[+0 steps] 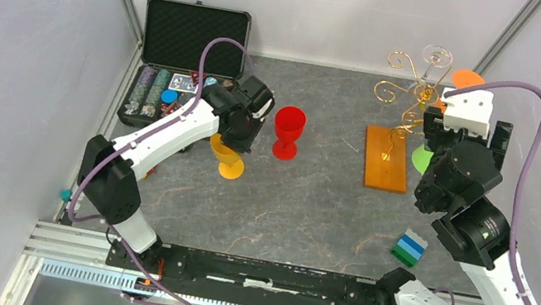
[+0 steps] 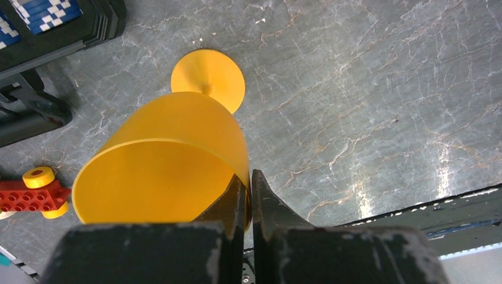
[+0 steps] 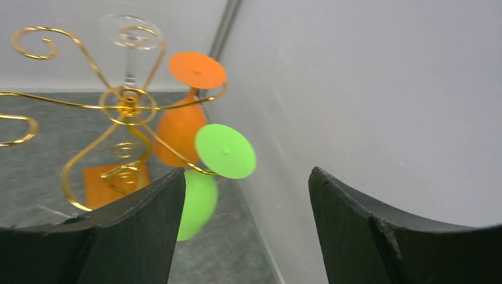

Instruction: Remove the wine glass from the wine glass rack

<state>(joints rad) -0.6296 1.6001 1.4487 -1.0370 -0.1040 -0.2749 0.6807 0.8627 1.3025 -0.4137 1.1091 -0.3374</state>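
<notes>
Far left, the black chip case point(image 1: 182, 61) is lying open at the back of the table point(image 1: 307, 209), with stacks of chips showing in its near half. A red and yellow toy brick piece point(image 2: 32, 192) is sitting on the stone-grey surface not far from it. The left arm is reaching out in front of the case, and the left gripper point(image 2: 251, 183) is pinching tight on the rim of the yellow wine glass point(image 2: 166, 154), one finger inside the bowl and one outside. That glass is leaning over, its round foot looking to be down on the table. Just to the right, the red wine glass point(image 1: 288, 130) is standing upright on its own, apart from both arms. Moving across, the wine glass rack point(image 1: 408, 93) is standing on its orange-brown wooden base point(image 1: 385, 158) at the back right, its gold curls spreading out from a thin stem. The clear wine glass point(image 1: 435, 60) is hanging foot-up near the top. The orange wine glass point(image 3: 177, 133) and the green wine glass point(image 3: 225, 151) are hanging upside down from the curls on the side facing the right wall. The right gripper point(image 3: 245, 177) is hovering just beside those two, jaws spread wide and gripping nothing, with the green foot sitting straight ahead of the gap. In front of the right arm, a small blue and green block stack point(image 1: 409, 248) is resting on the table.
</notes>
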